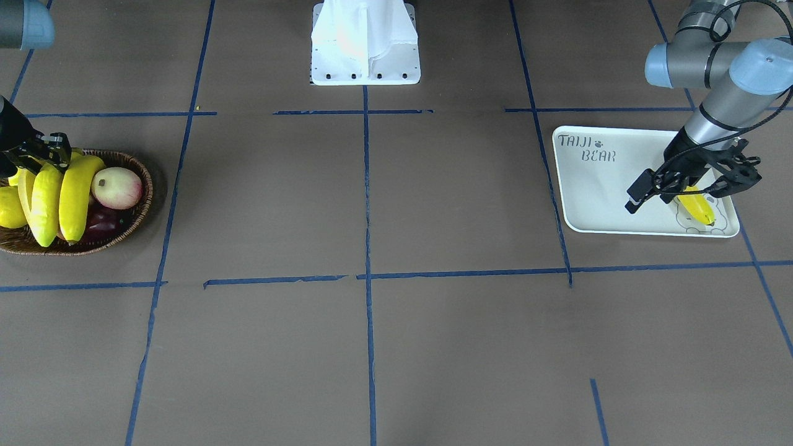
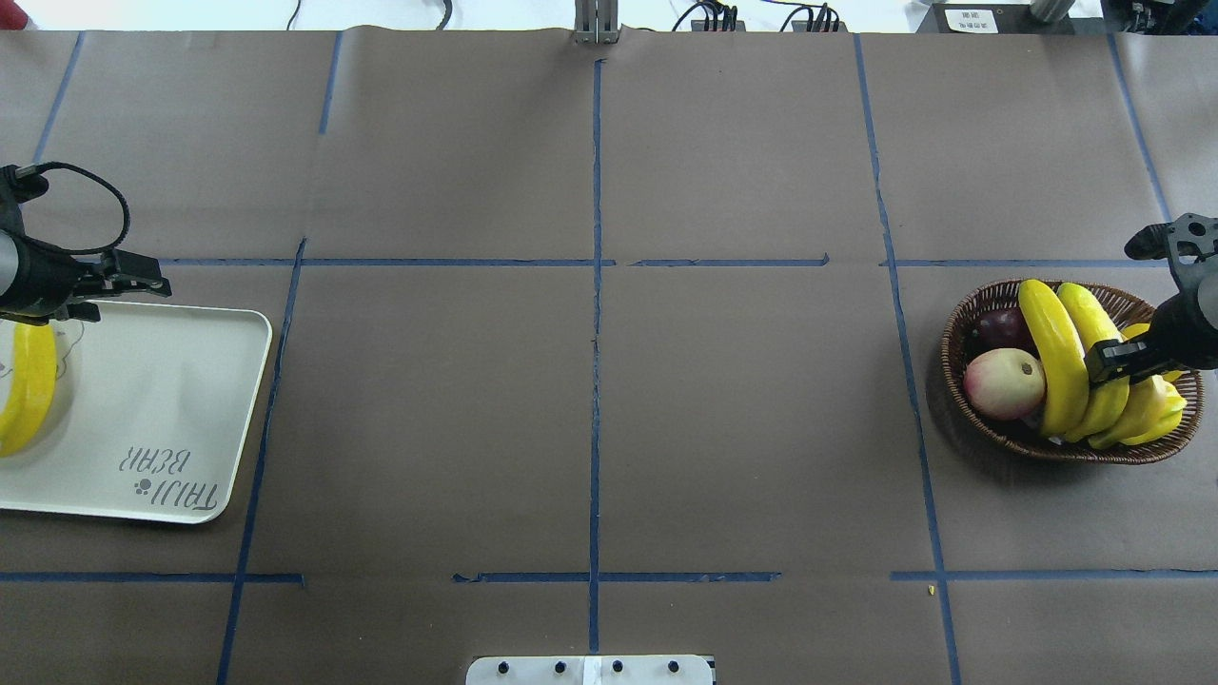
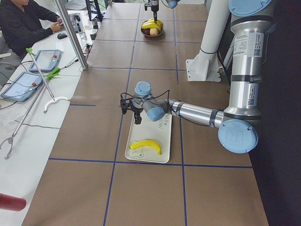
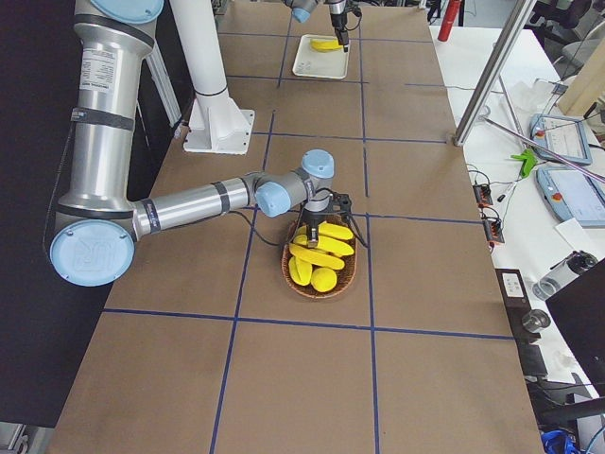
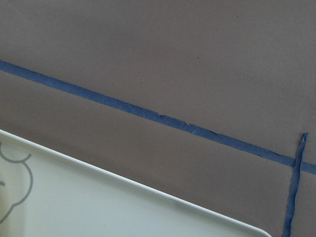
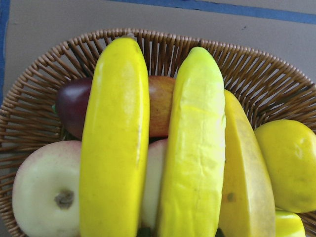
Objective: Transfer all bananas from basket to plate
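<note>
One banana (image 1: 697, 209) lies in the plate's (image 1: 595, 192) bear corner under the empty, spread left claw (image 1: 684, 184); right claw (image 2: 1109, 362) is down on the basket's (image 1: 139, 214) bananas (image 1: 74, 192), grip unclear, so next is probably clamp one and lift clear.

A white, rounded-corner plate (image 2: 171, 381) printed with grey "TAIJI BEAR" lettering lies flat. One curved yellow banana (image 2: 24, 385) rests on it at the end away from the lettering. Well apart stands a round, shallow brown woven basket (image 2: 954, 333). Two long yellow bananas (image 2: 1051, 352) lie side by side on top, spanning it almost rim to rim.
</note>
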Robot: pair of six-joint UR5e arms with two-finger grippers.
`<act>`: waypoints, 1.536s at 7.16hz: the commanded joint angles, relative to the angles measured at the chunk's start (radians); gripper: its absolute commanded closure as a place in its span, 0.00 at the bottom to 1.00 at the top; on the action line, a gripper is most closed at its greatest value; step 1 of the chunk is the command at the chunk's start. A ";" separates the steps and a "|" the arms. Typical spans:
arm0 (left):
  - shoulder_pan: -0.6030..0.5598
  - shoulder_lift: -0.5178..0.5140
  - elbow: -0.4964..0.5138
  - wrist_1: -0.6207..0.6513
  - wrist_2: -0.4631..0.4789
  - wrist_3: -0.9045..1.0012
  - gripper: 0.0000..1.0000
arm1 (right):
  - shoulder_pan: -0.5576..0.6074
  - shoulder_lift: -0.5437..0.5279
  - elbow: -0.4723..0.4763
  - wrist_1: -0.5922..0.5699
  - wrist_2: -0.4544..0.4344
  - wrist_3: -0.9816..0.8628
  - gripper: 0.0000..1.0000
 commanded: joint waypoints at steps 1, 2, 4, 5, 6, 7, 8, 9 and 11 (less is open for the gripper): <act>0.000 -0.005 -0.001 0.001 0.001 0.000 0.00 | 0.000 0.001 -0.001 0.000 0.008 -0.002 0.79; 0.000 -0.005 -0.001 0.001 -0.001 0.000 0.00 | 0.002 0.001 0.006 0.000 0.012 -0.002 0.96; 0.000 -0.006 -0.001 0.003 -0.001 0.000 0.00 | 0.038 -0.013 0.072 0.000 0.009 -0.003 0.99; 0.000 -0.006 -0.002 0.001 -0.001 -0.002 0.00 | 0.095 -0.034 0.116 -0.003 0.017 -0.005 0.99; 0.000 -0.006 -0.004 0.003 -0.002 -0.002 0.00 | 0.154 -0.069 0.176 -0.003 0.023 -0.005 0.99; 0.000 -0.006 -0.007 0.001 -0.002 -0.002 0.00 | 0.220 -0.071 0.213 -0.011 0.047 -0.005 0.99; 0.000 -0.006 -0.004 0.001 -0.002 -0.002 0.00 | 0.268 -0.038 0.229 -0.006 0.175 0.009 0.99; 0.002 -0.015 -0.008 0.001 -0.002 -0.015 0.00 | 0.268 0.060 0.203 -0.012 0.255 0.036 0.99; 0.005 -0.061 -0.010 -0.008 -0.002 -0.087 0.00 | 0.136 0.273 0.128 0.000 0.250 0.302 0.99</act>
